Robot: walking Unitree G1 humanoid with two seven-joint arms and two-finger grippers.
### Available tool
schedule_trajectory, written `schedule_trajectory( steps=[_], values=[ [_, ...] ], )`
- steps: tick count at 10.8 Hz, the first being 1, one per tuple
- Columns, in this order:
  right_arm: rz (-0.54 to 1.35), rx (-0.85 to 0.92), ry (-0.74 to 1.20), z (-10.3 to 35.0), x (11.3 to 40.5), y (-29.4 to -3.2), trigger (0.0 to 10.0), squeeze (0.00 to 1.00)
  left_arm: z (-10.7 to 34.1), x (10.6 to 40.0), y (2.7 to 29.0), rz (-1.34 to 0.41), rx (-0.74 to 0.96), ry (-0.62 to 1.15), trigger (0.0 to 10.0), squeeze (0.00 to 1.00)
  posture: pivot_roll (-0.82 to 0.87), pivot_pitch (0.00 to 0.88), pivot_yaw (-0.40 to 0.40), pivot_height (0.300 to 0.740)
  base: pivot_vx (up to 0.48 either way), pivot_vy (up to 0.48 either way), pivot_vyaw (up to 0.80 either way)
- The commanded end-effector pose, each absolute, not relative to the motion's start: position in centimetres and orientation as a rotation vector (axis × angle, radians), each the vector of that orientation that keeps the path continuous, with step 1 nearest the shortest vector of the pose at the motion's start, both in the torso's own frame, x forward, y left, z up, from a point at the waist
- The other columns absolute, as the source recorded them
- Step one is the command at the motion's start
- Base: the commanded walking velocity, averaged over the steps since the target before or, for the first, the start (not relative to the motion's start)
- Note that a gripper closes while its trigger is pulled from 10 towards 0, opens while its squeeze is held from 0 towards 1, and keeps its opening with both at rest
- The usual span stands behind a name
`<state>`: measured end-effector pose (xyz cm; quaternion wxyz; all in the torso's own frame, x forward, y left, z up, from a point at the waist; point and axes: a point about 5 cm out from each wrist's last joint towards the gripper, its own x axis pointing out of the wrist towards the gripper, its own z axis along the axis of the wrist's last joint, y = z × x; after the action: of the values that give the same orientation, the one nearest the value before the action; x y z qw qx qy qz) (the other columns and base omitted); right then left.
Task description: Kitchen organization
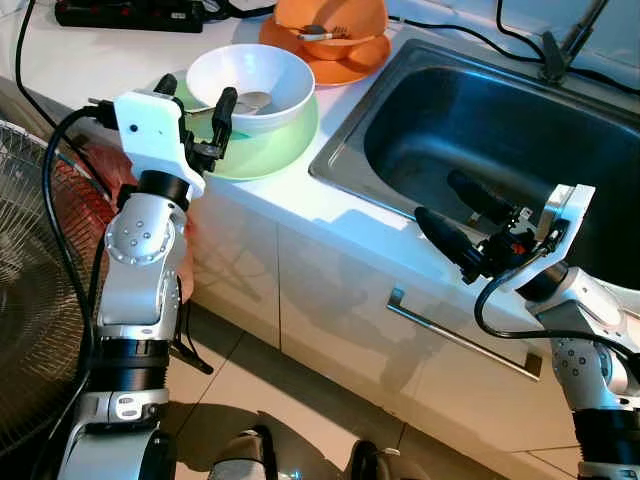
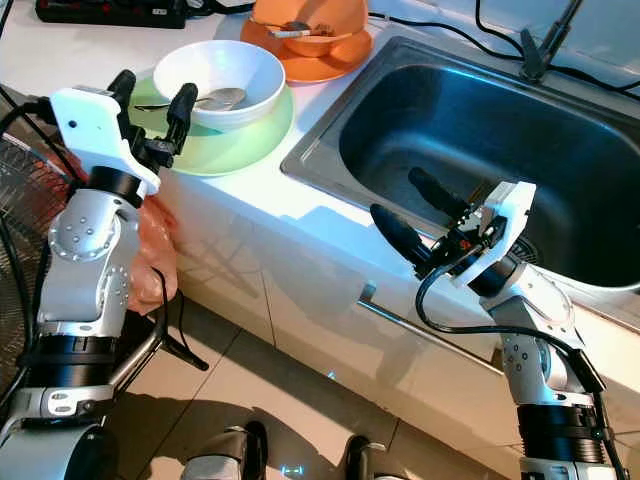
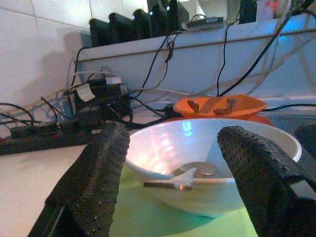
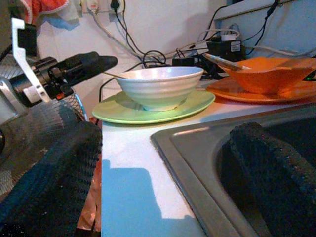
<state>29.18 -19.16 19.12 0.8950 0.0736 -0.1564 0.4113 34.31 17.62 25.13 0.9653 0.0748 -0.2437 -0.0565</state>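
Facing white counter [image 1: 300,215] beside sink [image 1: 500,130]. Lining up left gripper [image 1: 197,112], fingers apart, at white bowl [image 1: 250,85]; right gripper [image 1: 458,215], fingers apart, hovering nearer sink. Next, likely: advancing onto bowl rim, closing.

White counter [image 1: 290,215] — green plate [image 1: 275,145], orange plate [image 1: 340,70], power strip [image 1: 130,14]

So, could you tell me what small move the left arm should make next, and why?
Probably ease the left gripper forward so its open fingers straddle the near rim of the white bowl. They sit just short of the bowl, which stands on the green plate with a spoon inside, and hold nothing yet. The right gripper is open by the sink.
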Motion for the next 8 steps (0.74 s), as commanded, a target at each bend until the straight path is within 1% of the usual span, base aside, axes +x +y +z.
schedule_trajectory(
  steps=[1, 3, 4, 5, 8],
  values=[
    [0.859, 0.132, -0.323, 19.30, 28.89, -19.23, 10.0, 0.00, 25.29, 34.54, 17.31, -0.120, 0.143, -0.508, 10.0, 0.00, 0.08, 0.191, -0.072, 0.740, 0.000, 0.000, 0.00],
    [0.856, 0.131, -0.322, 19.28, 28.94, -19.30, 10.0, 0.00, 25.05, 34.76, 17.19, -0.121, 0.138, -0.504, 9.8, 0.00, 0.08, 0.187, -0.072, 0.740, 0.000, 0.000, 0.00],
    [0.855, 0.130, -0.322, 19.26, 28.96, -19.31, 10.0, 0.00, 24.99, 34.78, 17.14, -0.122, 0.136, -0.506, 3.2, 0.00, 0.08, 0.184, -0.073, 0.740, 0.000, 0.000, 0.00],
    [0.856, 0.130, -0.321, 19.23, 29.00, -19.31, 10.0, 0.00, 24.91, 34.78, 17.08, -0.123, 0.134, -0.506, 0.0, 0.00, 0.08, 0.183, -0.074, 0.740, 0.000, 0.000, 0.00],
    [0.859, 0.125, -0.316, 19.10, 29.03, -19.18, 10.0, 0.00, 24.78, 34.74, 16.93, -0.127, 0.130, -0.513, 0.0, 0.00, 0.08, 0.186, -0.078, 0.740, 0.000, 0.000, 0.00]
  ],
)
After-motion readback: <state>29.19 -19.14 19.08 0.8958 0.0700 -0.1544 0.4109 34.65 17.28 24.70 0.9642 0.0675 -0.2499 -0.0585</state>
